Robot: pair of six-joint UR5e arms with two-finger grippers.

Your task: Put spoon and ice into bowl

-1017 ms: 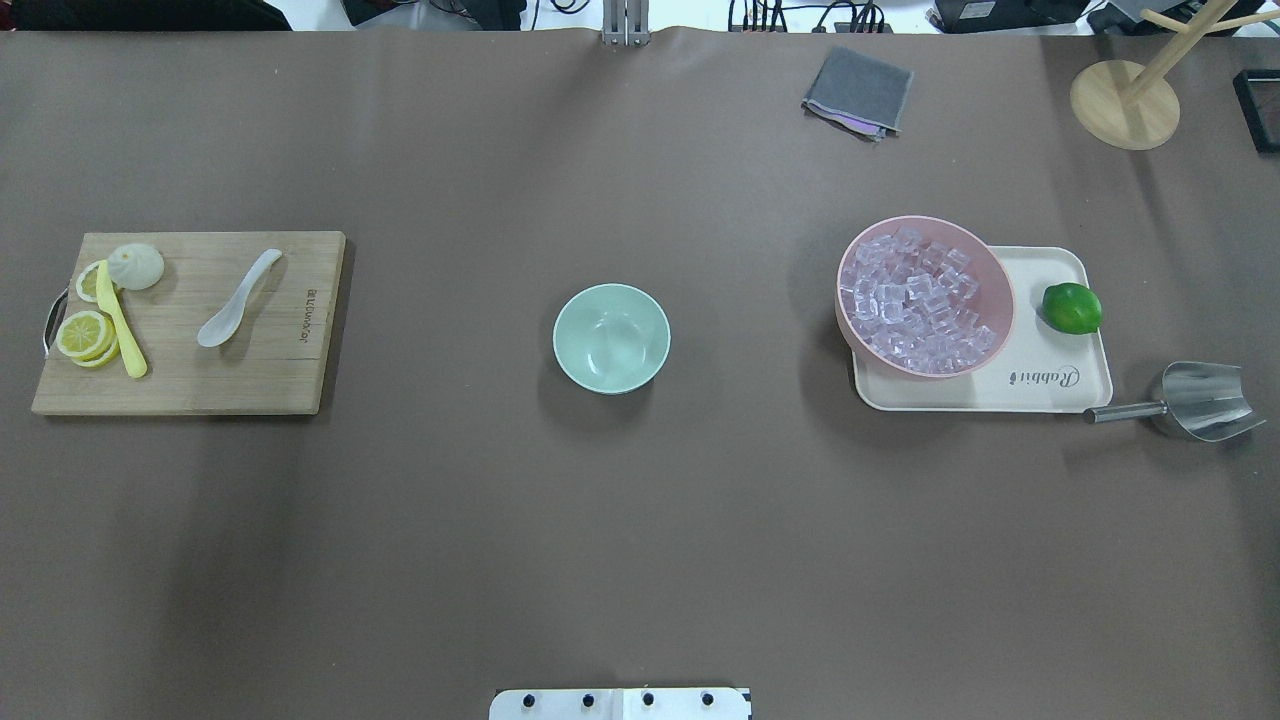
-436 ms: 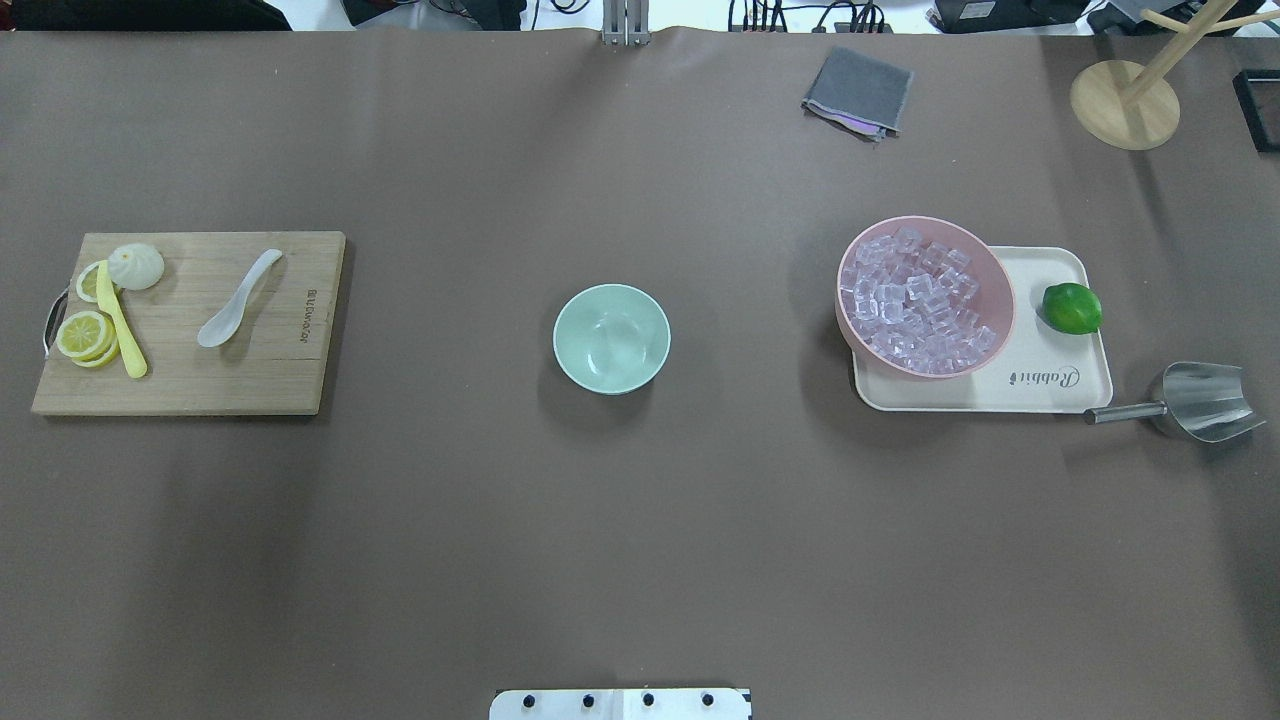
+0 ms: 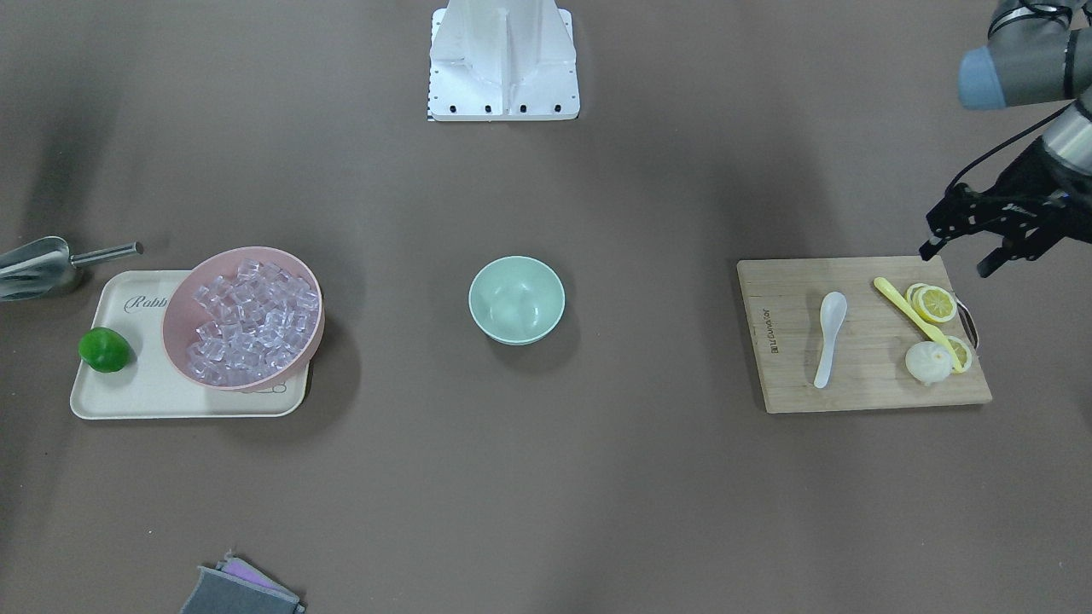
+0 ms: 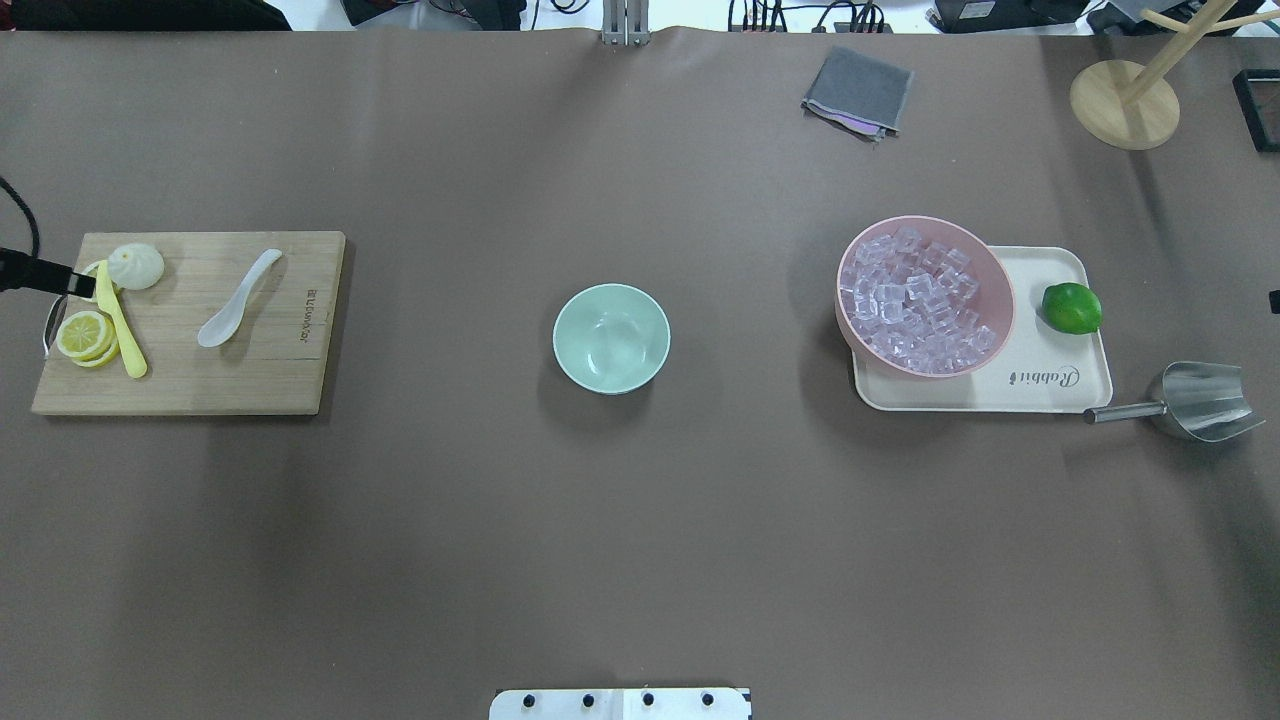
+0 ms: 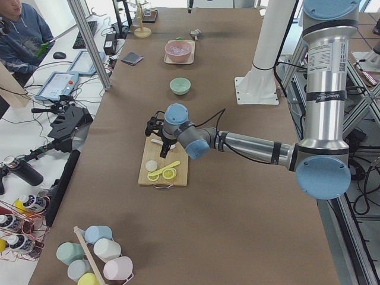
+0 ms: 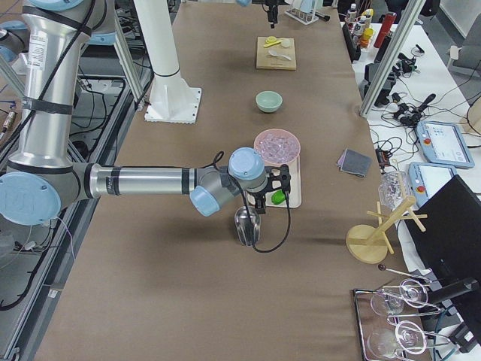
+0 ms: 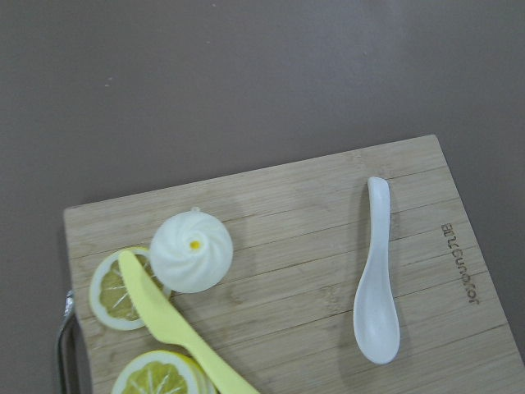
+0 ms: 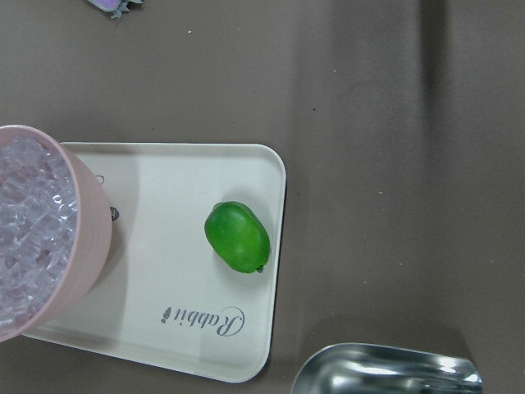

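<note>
The white spoon (image 3: 829,337) lies on a wooden cutting board (image 3: 853,392) on my left side; it also shows in the overhead view (image 4: 235,300) and the left wrist view (image 7: 377,279). The mint-green bowl (image 3: 516,298) (image 4: 611,338) stands empty at the table's middle. Clear ice cubes (image 4: 915,300) (image 3: 252,315) fill a pink bowl (image 4: 1003,300). My left gripper (image 3: 960,256) hovers open and empty beyond the board's outer end, apart from the spoon. My right gripper (image 6: 274,184) hangs near the tray's outer end; it is open.
On the board lie lemon slices (image 4: 85,335), a yellow knife (image 4: 120,320) and a white bun (image 4: 135,265). The pink bowl and a lime (image 4: 1072,307) sit on a cream tray (image 4: 1040,390). A metal scoop (image 4: 1200,400), grey cloth (image 4: 858,90) and wooden stand (image 4: 1125,105) are on the right.
My left gripper's tip has come into the overhead view at the left edge, by the board's end. A dark speck shows at the right edge. Nothing on the table has moved.
</note>
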